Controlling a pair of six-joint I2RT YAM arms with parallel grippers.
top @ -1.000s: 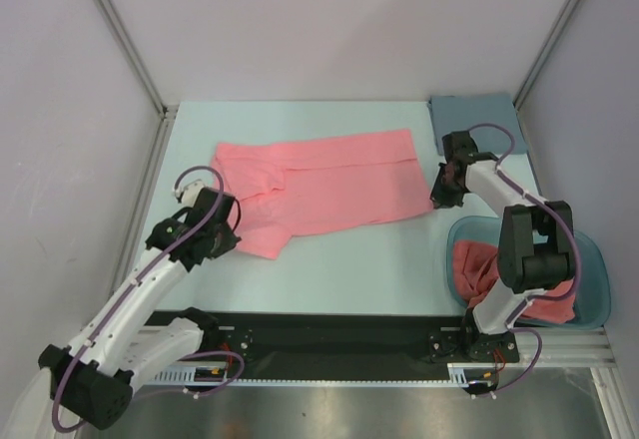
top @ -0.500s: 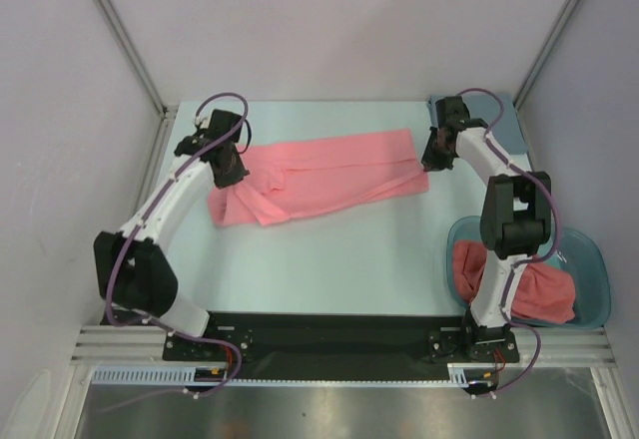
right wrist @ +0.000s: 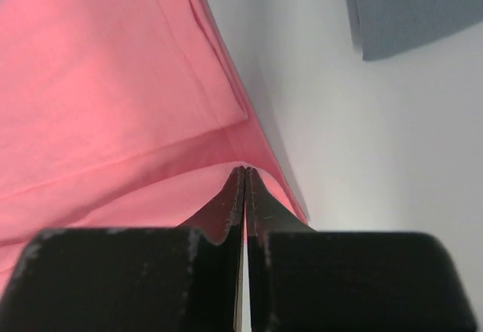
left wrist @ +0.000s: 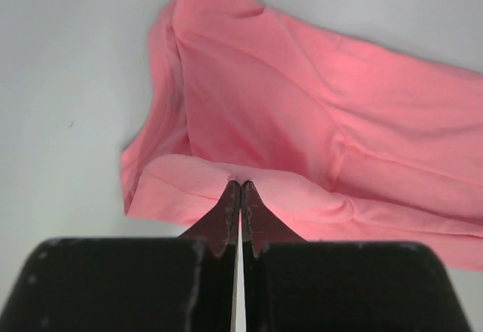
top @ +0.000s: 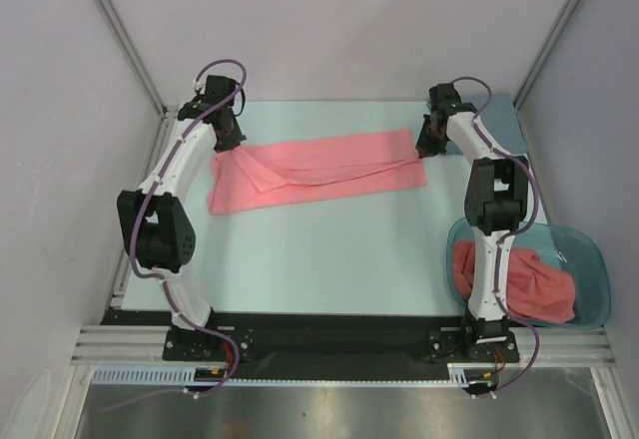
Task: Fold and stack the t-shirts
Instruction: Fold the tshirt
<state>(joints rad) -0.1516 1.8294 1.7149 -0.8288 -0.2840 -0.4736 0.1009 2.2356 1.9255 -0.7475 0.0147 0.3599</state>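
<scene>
T-shirt point(top: 329, 165) edges sit pinched in left fingers point(left wrist: 223, 220) and right fingers point(right wrist: 231, 213).

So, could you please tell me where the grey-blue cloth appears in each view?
Top external: grey-blue cloth at the far right, just beyond the t-shirt.
Left wrist: not in it.
Right wrist: upper right corner.
Shared landmark: that spread t-shirt, in all three views.

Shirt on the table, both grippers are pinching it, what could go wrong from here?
The left gripper and right gripper each pinch only a thin edge of the shirt; it could slip out. The left end is bunched, so the fold may land crooked. The cloth lies close to the right gripper and could get snagged.
</scene>
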